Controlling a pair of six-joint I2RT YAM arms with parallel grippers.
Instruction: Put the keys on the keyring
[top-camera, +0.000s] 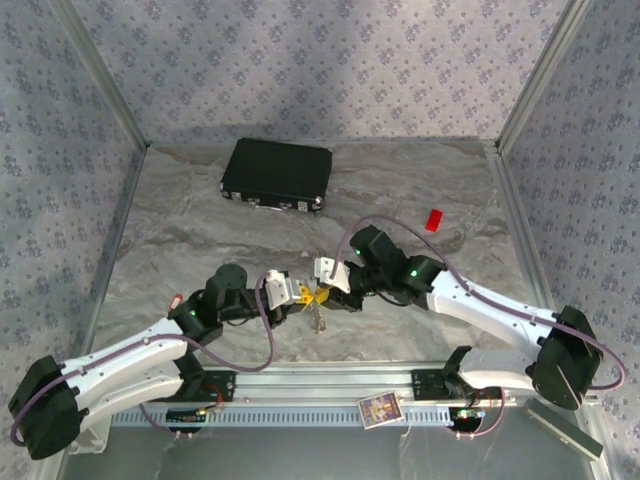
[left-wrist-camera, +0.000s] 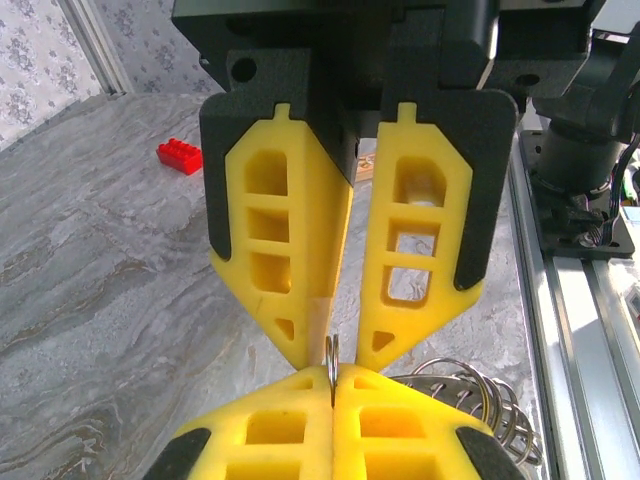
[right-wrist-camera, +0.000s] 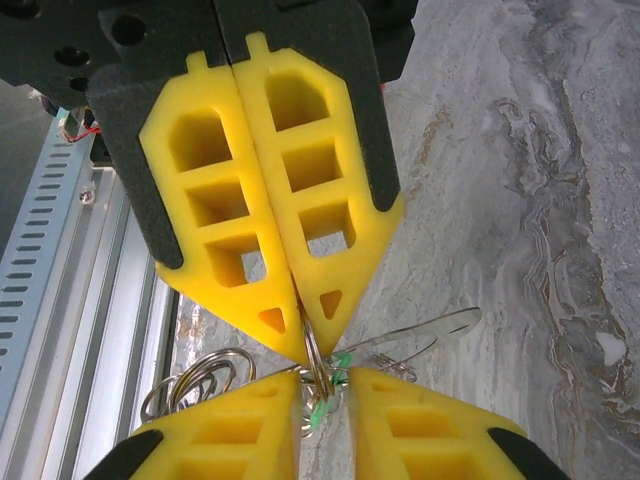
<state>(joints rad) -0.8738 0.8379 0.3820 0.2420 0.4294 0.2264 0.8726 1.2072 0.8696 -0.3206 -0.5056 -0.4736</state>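
Top view, count: we see two arms, one black case (top-camera: 277, 175), one red block (top-camera: 433, 219)
Top view, pose: both arms reach inward; left gripper (top-camera: 306, 296) and right gripper (top-camera: 326, 293) meet tip to tip over the table (top-camera: 200, 240), keys (top-camera: 318, 320) dangling beneath
Left wrist: left gripper pinches the keyring (left-wrist-camera: 331, 355) tight; right gripper opposite, narrowly parted
Right wrist: right gripper's fingers (right-wrist-camera: 400, 420) stand apart around the keyring; we count one green tag (right-wrist-camera: 320, 410) below

Place: robot test cell in a lab.
Landmark: metal rail (top-camera: 320, 382) with two robot arms (top-camera: 130, 358) bolted on.
Beyond the rail: table (top-camera: 180, 230) under a marble-look cover.
Around rail and table: metal posts (top-camera: 100, 75), patterned cloth walls (top-camera: 320, 70).
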